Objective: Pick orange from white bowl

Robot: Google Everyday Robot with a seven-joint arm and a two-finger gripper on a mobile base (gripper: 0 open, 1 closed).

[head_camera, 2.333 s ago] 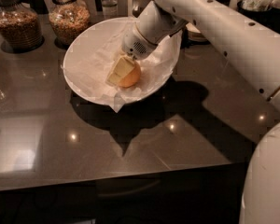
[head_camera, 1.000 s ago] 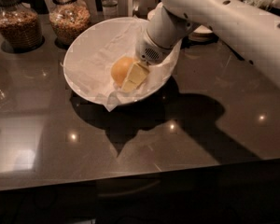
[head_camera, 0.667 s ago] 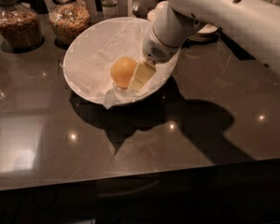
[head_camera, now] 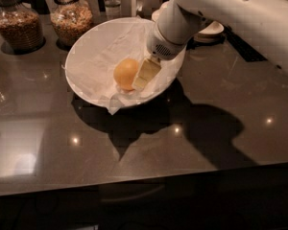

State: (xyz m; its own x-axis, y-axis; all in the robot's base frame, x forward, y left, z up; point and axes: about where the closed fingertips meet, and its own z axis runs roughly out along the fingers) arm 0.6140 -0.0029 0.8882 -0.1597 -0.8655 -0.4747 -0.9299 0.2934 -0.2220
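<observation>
Gripper (head_camera: 141,80) seemingly touches the orange (head_camera: 125,73) in the white bowl (head_camera: 80,79); opening unclear.

Your end effector (head_camera: 144,75), inside the bowl (head_camera: 86,56) right of the orange (head_camera: 125,73), covers that fruit's right edge; arm (head_camera: 240,13) hides bowl's right rim.

The bowl (head_camera: 93,51) sits on the counter (head_camera: 221,123), left of centre. The orange (head_camera: 125,73) lies in the bowl. The gripper (head_camera: 144,75) reaches into the bowl from the right and sits just beside the orange's right side. Behind the bowl to the left stand a jar (head_camera: 17,23) and a second jar (head_camera: 72,14). A dish (head_camera: 210,30) lies behind on the right.
</observation>
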